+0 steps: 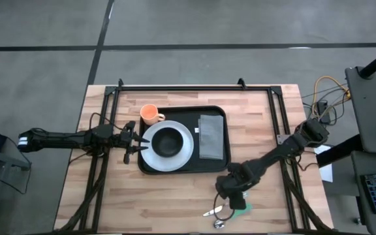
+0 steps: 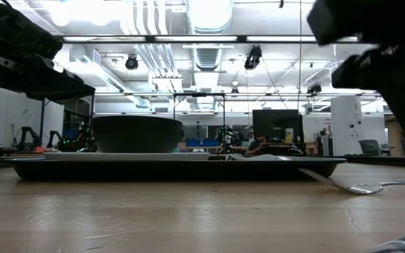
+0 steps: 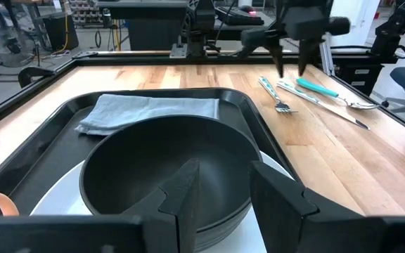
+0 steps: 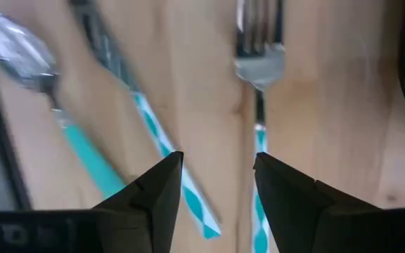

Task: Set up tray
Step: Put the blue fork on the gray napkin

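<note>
Over the near table edge my right gripper (image 4: 213, 176) is hovering, fingers spread, above a fork (image 4: 260, 63) that the high view hides, and a knife and spoon that it partly shows.

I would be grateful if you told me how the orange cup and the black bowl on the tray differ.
The orange cup is small and stands directly on the tray, in its far left corner; the black bowl is clearly wider and sits on the white plate. The cup has a handle; the bowl has none. The left gripper is at the plate's edge by the bowl, not by the cup. Both stand upright, within the tray's rim.
</note>
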